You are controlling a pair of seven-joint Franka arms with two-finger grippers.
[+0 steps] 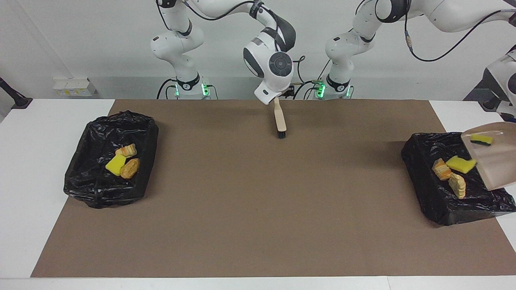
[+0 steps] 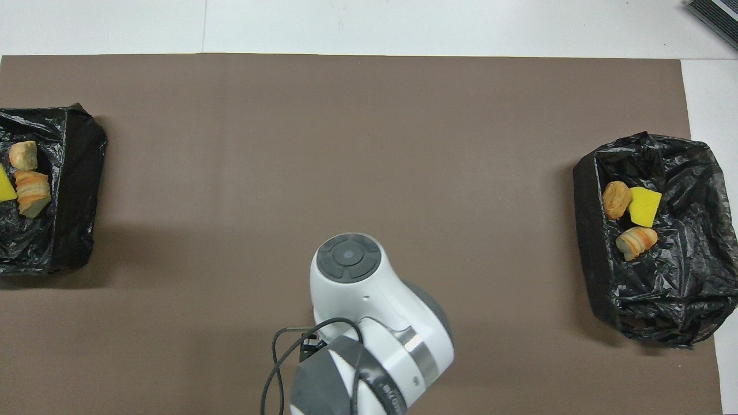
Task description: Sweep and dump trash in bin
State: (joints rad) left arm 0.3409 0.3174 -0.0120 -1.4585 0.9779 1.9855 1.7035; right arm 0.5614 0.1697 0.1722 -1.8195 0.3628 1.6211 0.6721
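Observation:
My right gripper [image 1: 275, 99] is open near the handle of the beige hand brush [image 1: 279, 120]; its black bristles rest on the brown mat [image 1: 250, 201] near the robots. My left gripper [image 1: 508, 118] holds the beige dustpan [image 1: 494, 161] tilted over the black-lined bin [image 1: 435, 201] at the left arm's end. A green-and-yellow sponge [image 1: 481, 139] lies on the pan. A yellow sponge [image 1: 460, 164] and two bread-like pieces [image 1: 442, 169] lie in that bin. In the overhead view the right hand [image 2: 351, 271] hides the brush.
A second black-lined bin [image 1: 86, 177] stands at the right arm's end and holds a yellow sponge [image 1: 116, 164] and two bread-like pieces [image 1: 130, 168]. Both bins show in the overhead view [image 2: 663, 288] [image 2: 63, 230]. White table [image 1: 36, 181] borders the mat.

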